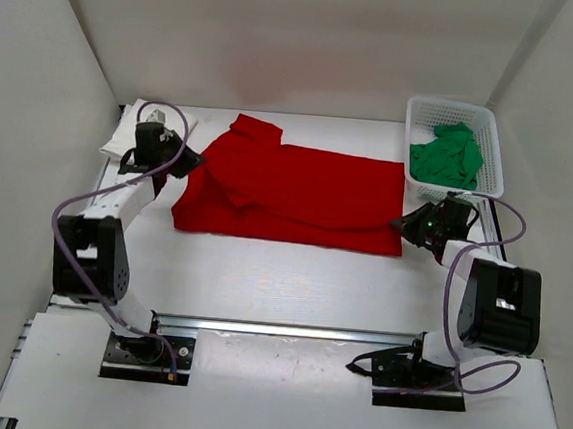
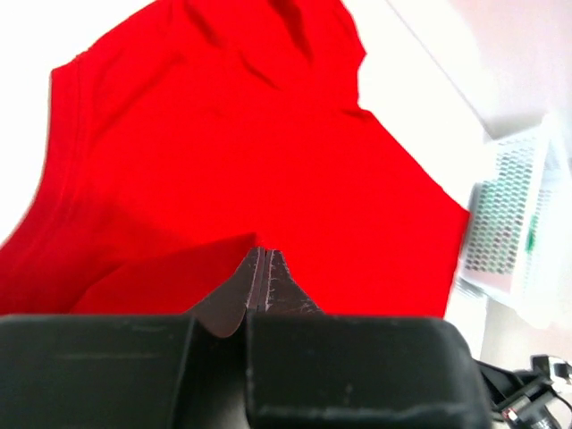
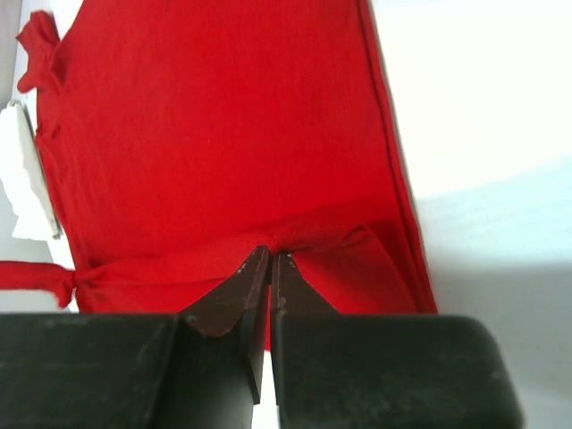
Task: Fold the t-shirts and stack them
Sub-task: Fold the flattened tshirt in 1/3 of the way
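Note:
The red t-shirt (image 1: 299, 191) lies spread across the middle of the table, with a fold lifted along its length. My left gripper (image 1: 193, 159) is shut on its left edge; in the left wrist view the jaws (image 2: 260, 253) are closed and the red cloth (image 2: 232, 143) is pinched at their tip. My right gripper (image 1: 402, 225) is shut on its right edge; in the right wrist view the cloth (image 3: 223, 116) puckers into the closed tips (image 3: 272, 253). The green t-shirt (image 1: 450, 157) is crumpled in the basket. The white t-shirt (image 1: 123, 132) lies folded at the far left, partly behind my left arm.
The white lattice basket (image 1: 424, 114) stands at the back right corner and also shows in the left wrist view (image 2: 509, 223). White walls close in the table on the left, back and right. The arm bases sit on a rail at the near edge.

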Available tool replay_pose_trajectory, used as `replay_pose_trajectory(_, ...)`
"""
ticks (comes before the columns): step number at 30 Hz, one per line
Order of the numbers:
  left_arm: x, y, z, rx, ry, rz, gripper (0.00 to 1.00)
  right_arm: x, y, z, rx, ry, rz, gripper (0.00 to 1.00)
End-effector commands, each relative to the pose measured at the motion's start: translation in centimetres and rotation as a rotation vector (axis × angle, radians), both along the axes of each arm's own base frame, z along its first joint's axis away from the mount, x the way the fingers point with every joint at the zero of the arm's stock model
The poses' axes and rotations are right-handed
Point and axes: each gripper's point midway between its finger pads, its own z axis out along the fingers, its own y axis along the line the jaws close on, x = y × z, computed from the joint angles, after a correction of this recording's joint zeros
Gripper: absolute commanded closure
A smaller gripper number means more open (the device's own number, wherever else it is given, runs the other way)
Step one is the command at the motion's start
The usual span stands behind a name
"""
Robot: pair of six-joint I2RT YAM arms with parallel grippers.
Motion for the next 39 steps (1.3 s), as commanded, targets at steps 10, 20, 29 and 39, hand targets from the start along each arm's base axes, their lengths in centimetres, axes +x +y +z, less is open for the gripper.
replay_pose_trajectory(10, 6.3, -1.4, -3.4, 0.114, 0.062, -0.055, 1.00, 3.5, -0.8, 0.1, -0.040, -0.046, -0.024, 1.00)
replay_pose_trajectory(20, 2.0, 1.4, -1.0, 0.081, 0.005, 0.016, 0.55, 3.0, -2.4, 4.2, -0.121, -0.144, -0.083, 0.65)
replay_pose_trajectory(29, -9.7, 0.3, -7.3, -0.014, 0.098, 0.001, 0.72, -0.8, -0.8, 3.6, -0.226, -0.158, -0.037, 1.00)
replay_pose_trajectory(39, -11.2, 3.9, -10.9, 0.023, 0.191, 0.134, 0.44, -4.3, -2.7, -2.2, -0.376, 0.014, -0.054, 0.64)
